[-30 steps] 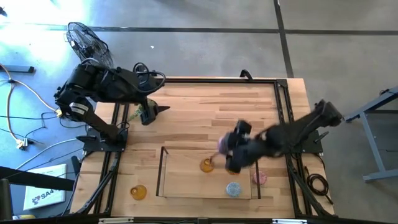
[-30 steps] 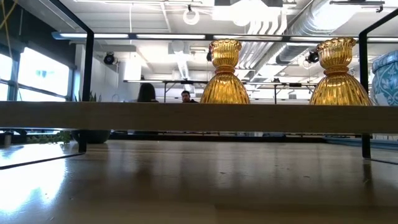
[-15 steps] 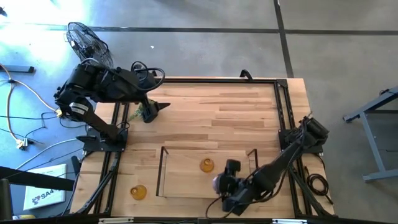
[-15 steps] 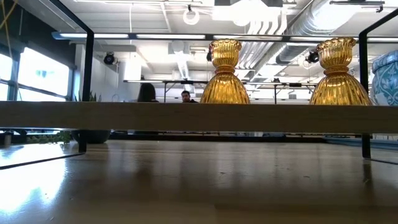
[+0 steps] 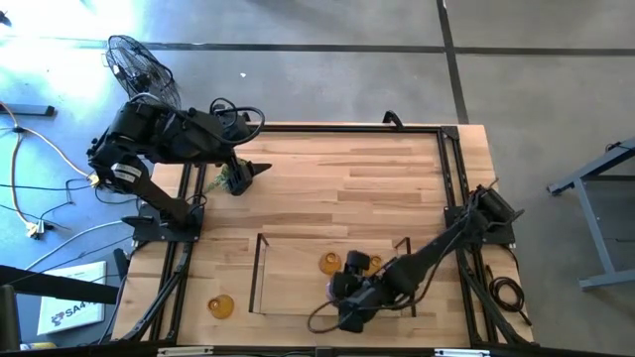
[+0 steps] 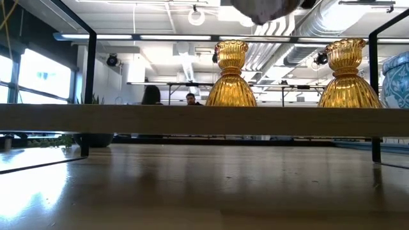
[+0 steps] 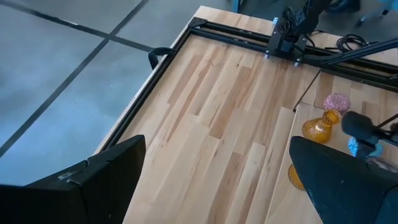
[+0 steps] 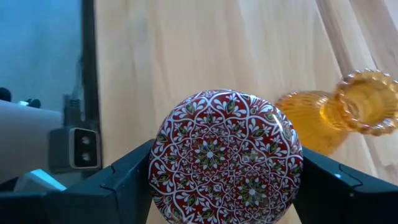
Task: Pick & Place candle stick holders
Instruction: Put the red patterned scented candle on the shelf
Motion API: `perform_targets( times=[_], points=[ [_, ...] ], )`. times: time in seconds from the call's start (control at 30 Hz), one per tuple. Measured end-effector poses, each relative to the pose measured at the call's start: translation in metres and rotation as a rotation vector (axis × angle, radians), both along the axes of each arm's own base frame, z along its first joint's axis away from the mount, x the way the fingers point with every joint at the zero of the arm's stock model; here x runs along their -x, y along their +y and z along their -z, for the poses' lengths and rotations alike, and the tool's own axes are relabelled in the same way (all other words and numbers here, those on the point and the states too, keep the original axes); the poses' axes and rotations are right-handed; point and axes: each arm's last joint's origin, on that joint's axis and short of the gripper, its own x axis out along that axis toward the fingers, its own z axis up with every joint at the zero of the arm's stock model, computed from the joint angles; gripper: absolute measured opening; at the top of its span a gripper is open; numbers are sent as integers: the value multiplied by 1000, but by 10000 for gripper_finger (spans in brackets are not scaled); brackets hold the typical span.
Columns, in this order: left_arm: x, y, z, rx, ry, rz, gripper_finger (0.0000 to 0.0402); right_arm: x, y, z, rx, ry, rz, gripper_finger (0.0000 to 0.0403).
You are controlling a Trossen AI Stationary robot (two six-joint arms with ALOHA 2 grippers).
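Observation:
My right gripper (image 5: 349, 302) hangs over the near part of the wooden tray (image 5: 260, 283), shut on a low round candle stick holder (image 8: 225, 155) with a red-and-white flower pattern; from above that holder looks mauve (image 5: 342, 288). Two amber holders (image 5: 329, 263) (image 5: 357, 260) stand upright in the tray just beyond it. A third amber holder (image 5: 220, 305) sits on the table left of the tray. In the left wrist view a pink holder (image 7: 337, 101) stands by the tray's right side. My left gripper (image 5: 256, 171) waits open at the far left, raised. My right gripper pinches the round holder by two opposite sides (image 8: 160, 168), one finger (image 8: 127, 180) on each. The fingers slant down toward the left. The holder is lifted clear; in the low view it shows blurred (image 6: 265, 7), higher than the amber holders' tops.
The tray's thin dark side walls (image 5: 405, 260) stand at either side, and its wooden board is a raised shelf under the holders. A blue-and-white round thing (image 6: 397, 80) sits at the tray's right. Dark rails (image 5: 451, 178) edge the table. A fan (image 5: 139, 59) stands beyond the far left corner.
My right gripper has carried the round holder from over the tray's far right part toward the table's near edge and down, then slightly left. The holder has come into the top of the low view. The amber holders have stayed in place.

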Motion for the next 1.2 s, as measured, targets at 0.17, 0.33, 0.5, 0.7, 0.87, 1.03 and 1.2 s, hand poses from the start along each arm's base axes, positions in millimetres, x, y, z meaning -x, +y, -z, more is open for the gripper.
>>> perform_targets(
  times=[0.17, 0.33, 0.5, 0.7, 0.87, 1.03, 1.2],
  points=[
    [2, 0, 2, 4, 22, -7, 390, -6, -2, 12, -43, 62, 5, 287],
    [2, 0, 3, 7, 36, -11, 390, -11, 6, 37, -81, 154, -5, 287],
    [-3, 0, 10, 4, 70, -16, 390, -16, 7, 50, -114, 193, -6, 287],
    [-13, -2, 23, -1, 133, -20, 390, -18, 6, 50, -124, 185, 5, 310],
    [-19, -2, 32, 4, 167, -30, 390, -21, 5, 49, -151, 176, 7, 354],
    [-21, -3, 35, 8, 176, -35, 390, -24, 0, 49, -127, 158, 35, 361],
    [-21, -3, 35, 17, 171, -39, 390, -27, -6, 49, -88, 138, 51, 362]
  ],
)
